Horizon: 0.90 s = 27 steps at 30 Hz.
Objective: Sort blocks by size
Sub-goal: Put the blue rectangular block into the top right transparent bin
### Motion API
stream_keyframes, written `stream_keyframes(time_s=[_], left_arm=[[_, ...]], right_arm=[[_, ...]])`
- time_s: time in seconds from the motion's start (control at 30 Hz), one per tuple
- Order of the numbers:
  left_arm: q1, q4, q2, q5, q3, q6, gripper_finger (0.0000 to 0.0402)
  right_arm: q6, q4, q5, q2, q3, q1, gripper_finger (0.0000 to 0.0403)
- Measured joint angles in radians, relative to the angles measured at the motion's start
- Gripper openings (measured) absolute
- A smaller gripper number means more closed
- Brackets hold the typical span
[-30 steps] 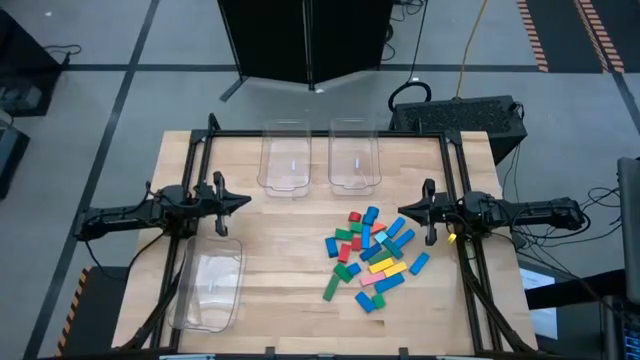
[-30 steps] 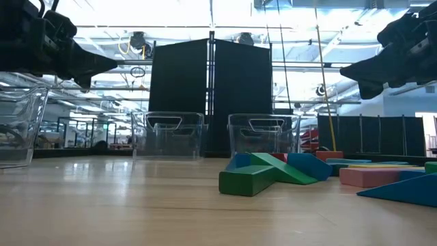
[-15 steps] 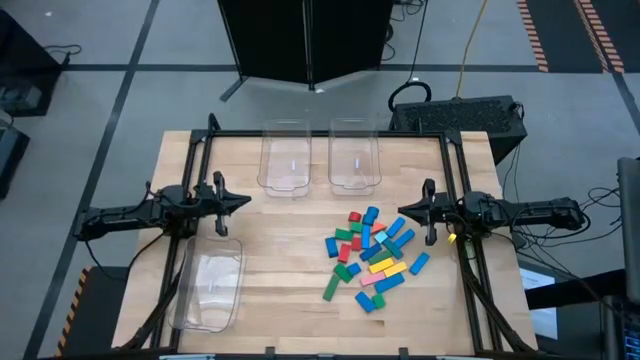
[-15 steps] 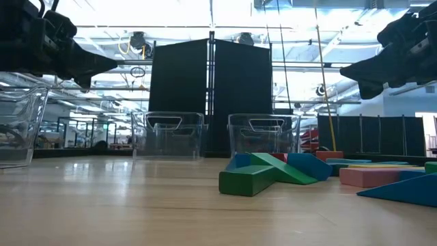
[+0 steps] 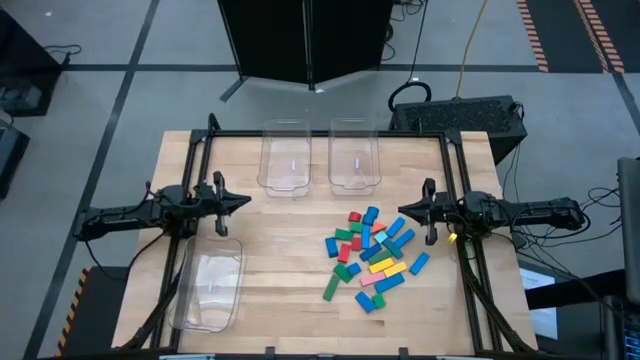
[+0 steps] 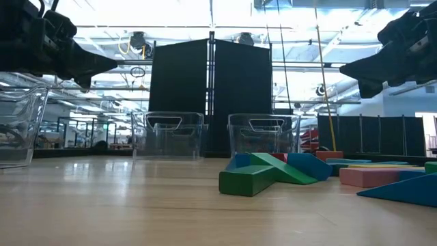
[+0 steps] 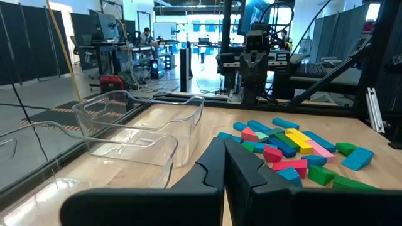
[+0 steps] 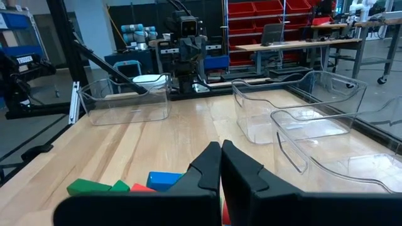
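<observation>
The blocks (image 5: pixel 371 255), small and blue, green, red, yellow, pink and cyan, lie in a loose heap on the right half of the wooden table; they also show in the low view as the blocks (image 6: pixel 273 174) and in the left wrist view as the blocks (image 7: pixel 292 147). My left gripper (image 5: pixel 247 201) hangs shut above the table's left edge, pointing level toward the right. My right gripper (image 5: pixel 401 210) hangs shut above the right edge, just right of the heap, pointing level toward the left. Neither touches anything.
Two clear plastic bins (image 5: pixel 283 157) (image 5: pixel 353 155) stand side by side at the far edge. A third clear bin (image 5: pixel 209 285) stands at the near left, below my left gripper. Bare wood lies between the bins and the heap (image 5: pixel 290 230).
</observation>
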Motion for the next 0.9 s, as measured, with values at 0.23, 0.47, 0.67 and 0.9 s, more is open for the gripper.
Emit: stream_keyframes(time_s=[0.23,0.47,0.67,0.9], left_arm=[[0.0,0.002,0.0,-0.001,0.0,-0.002,0.0],[0.0,0.003,0.0,-0.004,0.0,-0.002,0.0],[0.0,0.006,0.0,-0.004,0.0,-0.002,0.0],[0.0,0.038,0.0,-0.008,0.0,-0.002,0.0]], right_arm=[[0.0,0.063,0.0,0.0,0.0,0.0,0.0006],[-0.026,0.103,0.095,0.0,0.0,0.0,0.0006],[0.018,0.114,0.194,0.0,0.0,0.0,0.0006],[0.018,0.114,0.205,0.0,0.001,0.0,0.0007]])
